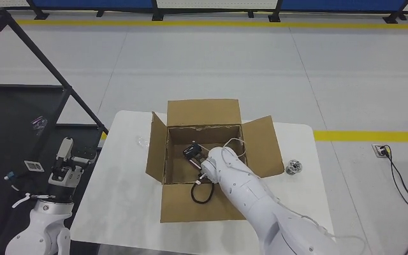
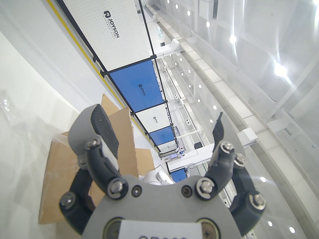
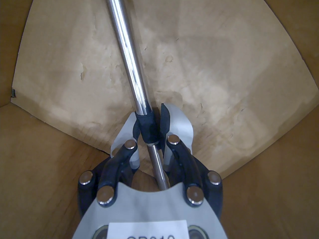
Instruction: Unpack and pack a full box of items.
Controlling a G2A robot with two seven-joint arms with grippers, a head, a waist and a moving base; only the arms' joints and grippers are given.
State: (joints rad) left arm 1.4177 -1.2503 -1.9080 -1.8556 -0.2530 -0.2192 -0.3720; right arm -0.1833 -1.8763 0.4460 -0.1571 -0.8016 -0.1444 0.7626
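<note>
At the lower left of the top view, the left arm sits off the left edge of the white rectangular bench (image 1: pixel 115 191). Its left pincer (image 2: pixel 159 125) has its two dark ribbed pads spread wide apart with nothing between them. In its own wrist view it is tilted up toward the ceiling lights, with the outside of the box behind it. A little to the right, near the upper left corner of the bench, a small crumpled piece of clear plastic (image 1: pixel 141 140) lies just beside the box's left flap. The open brown cardboard box (image 1: pixel 204 111) stands in the middle of the bench with all four flaps folded outward. A loop of thin black cable (image 1: pixel 203 192) hangs from the right arm's wrist above the near flap, at the lower edge of the opening. The white right arm comes in from the lower right of the frame and reaches down into the box. There the right pincer (image 3: pixel 150 121) is closing on a shiny straight steel rod (image 3: pixel 129 58), its pads on either side of a black collar on the rod. The rod runs on past the fingertips over the bare brown floor of the box; whether its far end touches the floor cannot be told. Farther right, beyond the right flap and near the right edge of the bench, a small shiny silvery round object (image 1: pixel 293 167) sits alone, well apart from the box.
</note>
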